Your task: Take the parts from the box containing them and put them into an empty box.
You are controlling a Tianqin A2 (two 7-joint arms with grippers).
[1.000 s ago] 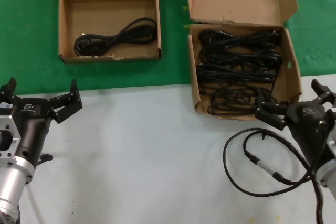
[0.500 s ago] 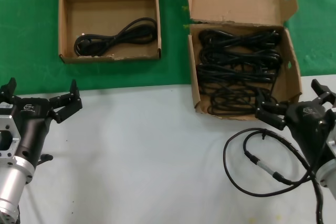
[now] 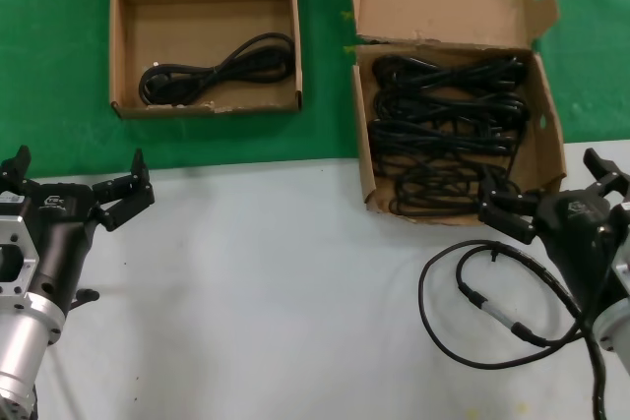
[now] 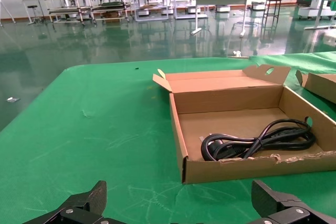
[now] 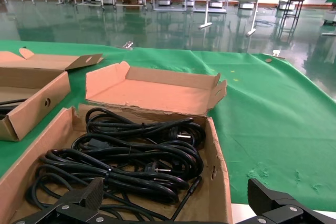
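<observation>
Toward the far right corner of the counter, on the green cloth, sits the full cardboard box [image 3: 364, 159], its tall slotted lid flap standing open at the back. Several bundled black power cords [image 3: 448, 130] lie coiled inside, stacked from the back wall to the front wall. Toward the far left corner sits the lower cardboard box [image 3: 118, 61] with a short lid flap; a single black power cord [image 3: 217, 71] lies along its floor, near the ragged front edge.

Near the right edge of the counter, the right gripper [image 3: 552, 189] hangs just in front of the full box, fingers spread wide and grasping nothing; from its wrist camera the cords fill the box directly ahead. Beside it, the robot's thicker black cable [image 3: 472, 297] with a silver connector loops over the grey surface.

Near the left edge, the left gripper [image 3: 77, 180] hovers over the grey surface, well short of the lower box, fingers also spread and empty.
</observation>
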